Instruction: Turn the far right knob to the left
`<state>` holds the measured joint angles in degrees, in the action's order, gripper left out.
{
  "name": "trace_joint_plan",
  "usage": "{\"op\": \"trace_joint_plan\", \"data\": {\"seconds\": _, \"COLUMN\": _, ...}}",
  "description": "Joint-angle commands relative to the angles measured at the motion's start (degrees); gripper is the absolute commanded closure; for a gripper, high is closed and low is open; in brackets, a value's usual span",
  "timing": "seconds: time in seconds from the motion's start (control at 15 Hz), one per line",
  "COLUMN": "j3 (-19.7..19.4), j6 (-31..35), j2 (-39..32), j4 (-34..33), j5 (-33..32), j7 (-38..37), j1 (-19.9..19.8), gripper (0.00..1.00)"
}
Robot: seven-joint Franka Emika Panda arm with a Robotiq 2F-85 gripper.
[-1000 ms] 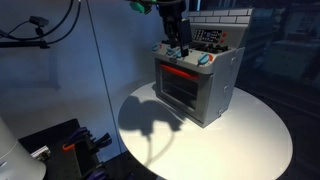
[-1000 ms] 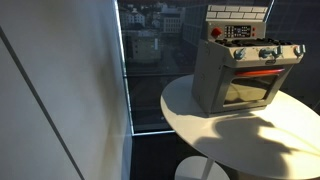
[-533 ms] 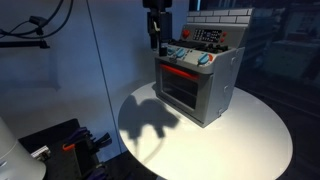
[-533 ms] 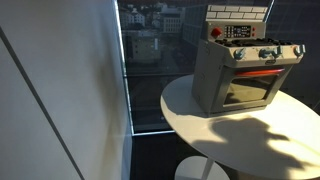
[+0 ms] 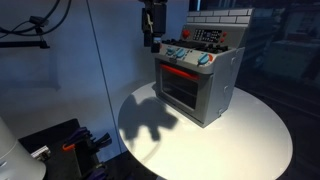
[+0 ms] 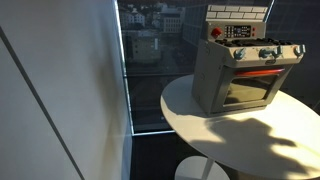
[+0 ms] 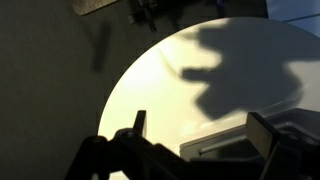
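Far right knob [image 5: 203,60] well apart from gripper [image 5: 152,43], jaws spread.

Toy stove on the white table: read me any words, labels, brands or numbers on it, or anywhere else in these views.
None can be read.
Toy stove, back panel: dark and pale marks, too small and blurred to read in both exterior views.
Wrist view: no writing shows.

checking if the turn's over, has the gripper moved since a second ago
Yes: the gripper has left the knob row of the stove, moving up and left in an exterior view.
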<state>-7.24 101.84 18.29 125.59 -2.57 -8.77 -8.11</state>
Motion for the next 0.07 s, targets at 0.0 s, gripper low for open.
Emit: {"op": "trace_joint_plan", "data": {"seconds": 0.0, "j3": 0.2, "j6": -0.2, "j2": -0.1, "j4": -0.2, "j5": 0.1, "j7": 0.1, "j1": -0.3, "gripper": 0.0}}
